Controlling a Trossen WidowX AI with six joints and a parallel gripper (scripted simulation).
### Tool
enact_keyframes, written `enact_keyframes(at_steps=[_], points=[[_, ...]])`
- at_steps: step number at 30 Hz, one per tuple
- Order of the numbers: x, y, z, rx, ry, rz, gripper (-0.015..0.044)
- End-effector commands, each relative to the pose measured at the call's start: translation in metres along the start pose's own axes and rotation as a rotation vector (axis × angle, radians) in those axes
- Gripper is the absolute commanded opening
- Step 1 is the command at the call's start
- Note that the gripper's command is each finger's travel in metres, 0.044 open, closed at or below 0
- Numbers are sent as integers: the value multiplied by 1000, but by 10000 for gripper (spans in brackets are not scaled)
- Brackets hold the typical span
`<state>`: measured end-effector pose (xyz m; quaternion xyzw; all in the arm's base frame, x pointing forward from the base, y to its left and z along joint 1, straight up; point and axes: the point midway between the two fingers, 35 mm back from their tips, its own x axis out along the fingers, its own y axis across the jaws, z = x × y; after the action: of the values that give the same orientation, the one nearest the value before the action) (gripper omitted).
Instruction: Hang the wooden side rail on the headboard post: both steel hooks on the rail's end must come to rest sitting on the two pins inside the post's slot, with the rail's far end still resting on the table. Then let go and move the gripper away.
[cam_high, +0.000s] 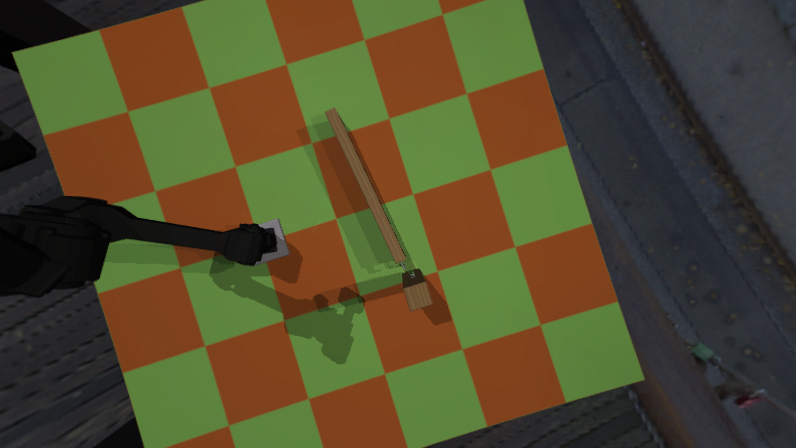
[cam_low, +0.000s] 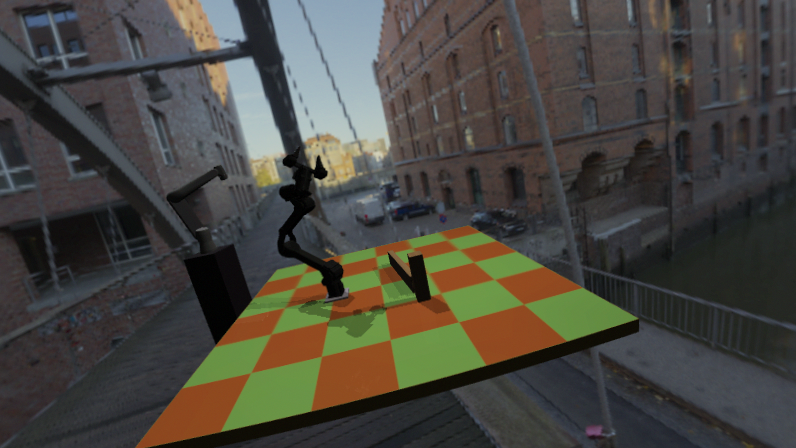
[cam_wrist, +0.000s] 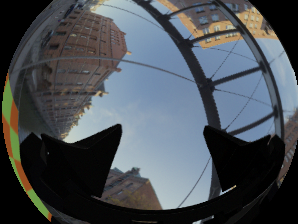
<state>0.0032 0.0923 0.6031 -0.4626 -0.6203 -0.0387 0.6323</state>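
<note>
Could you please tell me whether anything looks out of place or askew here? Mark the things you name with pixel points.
Nothing looks spilled or damaged. The one oddity is the gripper (cam_low: 308, 161) (cam_wrist: 165, 129), open and raised high, pointing skyward, away from the work. The post (cam_high: 417, 294) (cam_low: 418, 277) stands upright, with the rail (cam_high: 366, 180) (cam_low: 401, 268) running up to it.
</note>
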Motion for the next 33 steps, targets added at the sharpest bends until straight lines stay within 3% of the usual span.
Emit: enact_keyframes(at_steps=[1,9,18,33], points=[[-21,28,-65,152,185,-10,440],[-75,82,-154,367,490,-32,440],[-164,152,-225,566,852,-64,440],[-339,254,-251,768,1450,-129,440]])
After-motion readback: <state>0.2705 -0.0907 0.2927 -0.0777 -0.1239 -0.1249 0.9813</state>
